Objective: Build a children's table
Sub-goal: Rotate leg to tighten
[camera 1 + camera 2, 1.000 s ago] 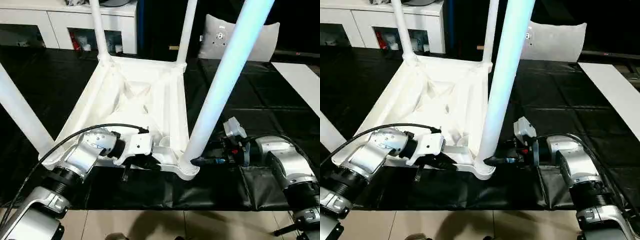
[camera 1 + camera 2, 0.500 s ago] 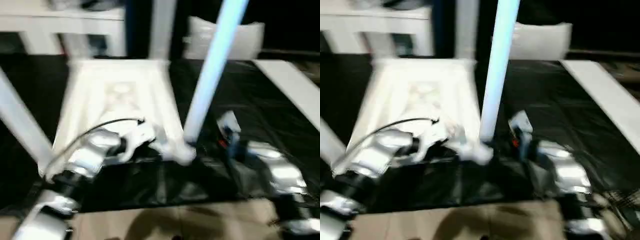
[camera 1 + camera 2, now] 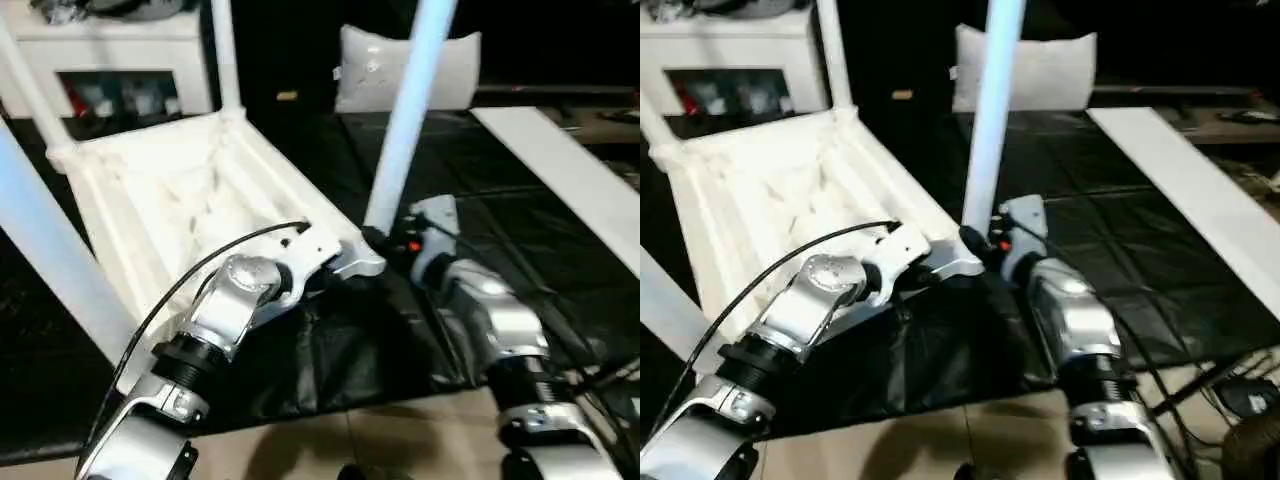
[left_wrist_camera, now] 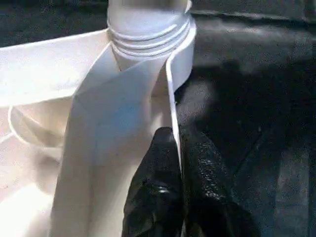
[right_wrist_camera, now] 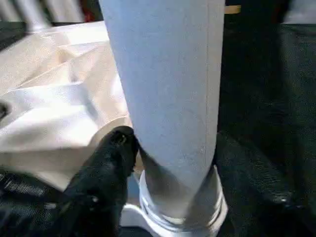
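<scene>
The children's table lies upside down on the black mat, ribbed underside up, with its white legs standing upward. My left gripper is shut on the thin rim wall of the top, just beside the near right corner socket. My right gripper is at the base of the near right leg. Its black fingers stand on either side of that leg, just above the socket. The near left leg rises at the left, and two far legs stand behind.
A white cabinet stands behind the table, and a white cushion leans at the back. A long white board lies on the mat to the right. Tiled floor and cables lie in front of the mat.
The whole picture has swung and tilted, so the table now looks turned at an angle. Both grippers stay at the near right corner, the left one still pinching the rim.
</scene>
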Controlling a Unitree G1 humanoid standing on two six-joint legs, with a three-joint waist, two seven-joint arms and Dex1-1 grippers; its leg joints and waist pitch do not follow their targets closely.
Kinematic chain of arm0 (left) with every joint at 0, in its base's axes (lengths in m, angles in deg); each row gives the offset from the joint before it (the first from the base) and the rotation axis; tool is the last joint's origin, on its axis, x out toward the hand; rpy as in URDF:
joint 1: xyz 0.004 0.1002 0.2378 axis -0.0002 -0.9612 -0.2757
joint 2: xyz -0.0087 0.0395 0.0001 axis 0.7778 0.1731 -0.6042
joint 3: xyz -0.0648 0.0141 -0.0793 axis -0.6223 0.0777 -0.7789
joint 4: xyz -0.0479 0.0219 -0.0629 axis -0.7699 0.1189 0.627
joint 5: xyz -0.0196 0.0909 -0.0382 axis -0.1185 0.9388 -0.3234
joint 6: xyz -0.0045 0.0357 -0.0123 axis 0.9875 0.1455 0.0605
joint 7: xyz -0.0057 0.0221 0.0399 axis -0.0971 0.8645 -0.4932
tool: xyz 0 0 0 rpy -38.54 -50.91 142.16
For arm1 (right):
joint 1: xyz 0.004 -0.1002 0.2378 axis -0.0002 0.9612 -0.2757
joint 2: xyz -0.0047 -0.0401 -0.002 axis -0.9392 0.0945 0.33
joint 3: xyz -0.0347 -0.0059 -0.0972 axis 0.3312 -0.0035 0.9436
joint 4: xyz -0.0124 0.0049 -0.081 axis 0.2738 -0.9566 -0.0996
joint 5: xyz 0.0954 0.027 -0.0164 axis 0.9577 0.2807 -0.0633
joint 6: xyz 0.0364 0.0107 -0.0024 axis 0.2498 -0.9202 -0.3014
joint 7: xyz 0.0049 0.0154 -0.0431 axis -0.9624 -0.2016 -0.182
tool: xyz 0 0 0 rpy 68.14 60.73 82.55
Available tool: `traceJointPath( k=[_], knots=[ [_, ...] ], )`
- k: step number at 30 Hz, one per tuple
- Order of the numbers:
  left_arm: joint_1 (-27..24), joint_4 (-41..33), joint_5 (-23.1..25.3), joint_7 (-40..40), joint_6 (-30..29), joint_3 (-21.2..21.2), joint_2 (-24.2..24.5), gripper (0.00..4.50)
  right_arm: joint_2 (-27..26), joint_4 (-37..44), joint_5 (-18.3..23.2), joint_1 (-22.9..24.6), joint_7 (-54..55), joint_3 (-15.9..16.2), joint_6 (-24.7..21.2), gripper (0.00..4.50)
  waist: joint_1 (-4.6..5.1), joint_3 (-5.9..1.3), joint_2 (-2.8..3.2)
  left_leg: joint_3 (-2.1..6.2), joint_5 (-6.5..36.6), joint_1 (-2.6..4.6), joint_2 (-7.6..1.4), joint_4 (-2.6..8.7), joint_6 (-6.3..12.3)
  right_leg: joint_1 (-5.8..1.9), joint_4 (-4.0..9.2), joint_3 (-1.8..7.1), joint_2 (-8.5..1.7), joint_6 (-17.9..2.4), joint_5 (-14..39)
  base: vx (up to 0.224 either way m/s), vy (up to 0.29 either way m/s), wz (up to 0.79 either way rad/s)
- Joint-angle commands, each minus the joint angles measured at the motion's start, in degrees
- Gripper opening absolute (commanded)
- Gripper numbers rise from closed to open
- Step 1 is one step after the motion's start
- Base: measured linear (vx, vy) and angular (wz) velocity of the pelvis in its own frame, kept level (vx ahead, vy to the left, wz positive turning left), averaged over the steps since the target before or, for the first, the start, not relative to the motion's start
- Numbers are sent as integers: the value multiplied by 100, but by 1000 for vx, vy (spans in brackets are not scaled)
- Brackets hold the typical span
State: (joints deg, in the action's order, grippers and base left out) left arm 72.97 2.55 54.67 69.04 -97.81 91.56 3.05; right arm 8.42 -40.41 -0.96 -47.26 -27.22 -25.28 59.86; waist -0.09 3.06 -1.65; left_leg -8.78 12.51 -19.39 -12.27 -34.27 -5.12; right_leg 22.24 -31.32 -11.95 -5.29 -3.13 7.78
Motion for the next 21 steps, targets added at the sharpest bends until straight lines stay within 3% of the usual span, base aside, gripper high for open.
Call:
traceJointPath(
  k=[1,3,4,6,8,12,13,17,20,21],
  knots=[
    [124,-55,21,189,436,166,62,0,120,153,141,104,-537,141,30,310,-93,-451,21,27,508,-57,-186,345,520,-345,291,478,-465,-479,1642,51,-19,5],
    [81,-16,-20,280,472,146,162,0,411,252,179,205,-936,193,133,318,-158,-506,9,27,74,-110,-170,300,622,-367,160,515,-462,-648,1079,0,0,0],
    [27,-6,-84,483,673,159,267,0,644,330,255,271,-1301,204,168,330,-216,-497,9,10,-83,-130,-166,279,748,-360,124,523,-450,-709,866,0,0,0],
    [-41,21,-156,746,1041,194,403,0,925,506,429,347,-1845,254,-59,352,-300,-459,3,-16,57,-114,-161,292,825,-345,162,524,-451,-677,1092,0,0,0],
    [-110,42,-270,1116,1394,249,534,0,1194,678,438,435,-2315,399,-14,352,-358,-454,2,-21,211,-110,-153,294,767,-356,214,506,-444,-549,1426,0,0,0],
    [-132,137,-338,1661,1691,373,789,0,1554,677,428,457,-2927,558,155,352,-399,-407,9,-27,705,-41,-168,331,495,-295,320,489,-438,-338,2191,0,0,0],
    [-130,154,-412,1982,1860,417,918,0,1658,622,439,417,-3182,611,201,352,-397,-403,-23,-38,795,-31,-156,331,448,-292,352,482,-434,-278,2353,0,0,0],
    [-86,240,-559,2579,2144,463,1097,0,1803,541,437,334,-3581,768,289,352,-455,-404,-10,-24,799,-33,-160,336,407,-294,358,479,-441,-196,2497,0,0,0],
    [-32,278,-608,2955,2285,562,1204,0,1856,500,413,287,-3842,915,301,352,-517,-408,-24,-32,754,-2,-183,343,392,-272,332,494,-444,-254,2381,0,0,0],
    [-21,278,-615,3047,2323,595,1231,0,1864,482,402,274,-3896,955,308,352,-527,-414,-34,-31,710,-23,-189,347,391,-294,311,504,-452,-274,2319,0,0,0]
  ],
)
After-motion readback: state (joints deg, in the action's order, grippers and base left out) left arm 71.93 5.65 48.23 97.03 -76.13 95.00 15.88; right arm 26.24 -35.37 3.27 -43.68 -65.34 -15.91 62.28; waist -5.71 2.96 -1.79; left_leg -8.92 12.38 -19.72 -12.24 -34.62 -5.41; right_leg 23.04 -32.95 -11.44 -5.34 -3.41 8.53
